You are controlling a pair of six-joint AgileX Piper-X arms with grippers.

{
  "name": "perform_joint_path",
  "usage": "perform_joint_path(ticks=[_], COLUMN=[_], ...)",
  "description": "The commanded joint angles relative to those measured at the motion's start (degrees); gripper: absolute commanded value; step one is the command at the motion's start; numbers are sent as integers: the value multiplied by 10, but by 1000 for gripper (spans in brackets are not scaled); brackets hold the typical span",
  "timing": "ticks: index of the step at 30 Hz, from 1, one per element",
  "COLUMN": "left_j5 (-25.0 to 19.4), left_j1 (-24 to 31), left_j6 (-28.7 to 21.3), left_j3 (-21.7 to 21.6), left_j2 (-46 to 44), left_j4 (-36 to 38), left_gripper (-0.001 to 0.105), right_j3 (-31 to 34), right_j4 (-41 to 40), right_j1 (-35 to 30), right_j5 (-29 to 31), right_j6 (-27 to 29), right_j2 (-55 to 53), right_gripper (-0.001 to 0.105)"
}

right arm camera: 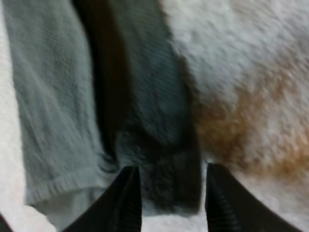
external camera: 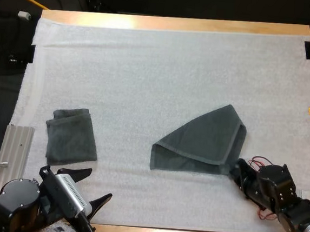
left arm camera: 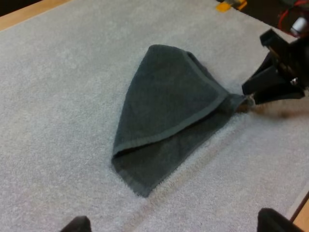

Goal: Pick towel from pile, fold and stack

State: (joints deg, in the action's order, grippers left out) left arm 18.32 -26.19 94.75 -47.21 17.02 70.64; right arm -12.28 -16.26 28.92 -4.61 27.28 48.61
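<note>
Two towels lay on the white mat [external camera: 148,66]. The folded towel [external camera: 72,136] sat as a small, tidy rectangle near the mat's left edge, just ahead of the left gripper [external camera: 88,187]. The loose towel [external camera: 201,142] lay right of centre, doubled over itself into a rough triangle, with its hem showing along the upper flap.

The right gripper [external camera: 236,171] was at the loose towel's near right corner. In the right wrist view dark cloth filled the gap between its fingers [right arm camera: 126,198] but was not pressed from both sides. From the left wrist camera the corner tapered into the tips. Judged not yet clamped on that corner.

The left gripper's fingers stood wide apart with nothing between them. It sat at the mat's near edge, well apart from the loose towel.

Handling, as a judgement:
- The cloth looked like terry: light, limp, no stiffness, not fragile and not slippery.
- It would likely drape and drag on the mat.
- The plies might slide over each other if only the top one were pinched.
- The best hold seemed a corner or the hemmed edge, taking every ply.
- A second hold at the far corner of the same edge should keep the fold square.
</note>
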Motion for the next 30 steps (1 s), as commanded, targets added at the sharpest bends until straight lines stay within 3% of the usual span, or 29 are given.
perform_joint_path(ticks=[1, 12, 16, 21, 23, 26, 30], left_j5=[4, 4, 4, 4, 4, 4, 4], left_j1=[-3, -3, -3, -3, -3, -3, -3], left_j6=[5, 5, 5, 5, 5, 5, 5], left_j3=[0, 0, 0, 0, 0, 0, 0], left_j2=[2, 2, 2, 2, 2, 2, 2], left_j4=[2, 2, 2, 2, 2, 2, 2], left_gripper=[65, 65, 65, 65, 65, 65, 65], right_j3=[0, 19, 19, 19, 19, 19, 19], right_j4=[6, 11, 50, 83, 83, 83, 83], right_j1=[1, 1, 1, 1, 1, 1, 1], right_j5=[4, -25, -25, -44, -48, -42, -24], right_j6=[-7, -32, -36, -42, -42, -42, -42], right_j2=[-1, 21, 33, 51, 55, 57, 57], right_gripper=[32, 32, 33, 59, 63, 61, 42])
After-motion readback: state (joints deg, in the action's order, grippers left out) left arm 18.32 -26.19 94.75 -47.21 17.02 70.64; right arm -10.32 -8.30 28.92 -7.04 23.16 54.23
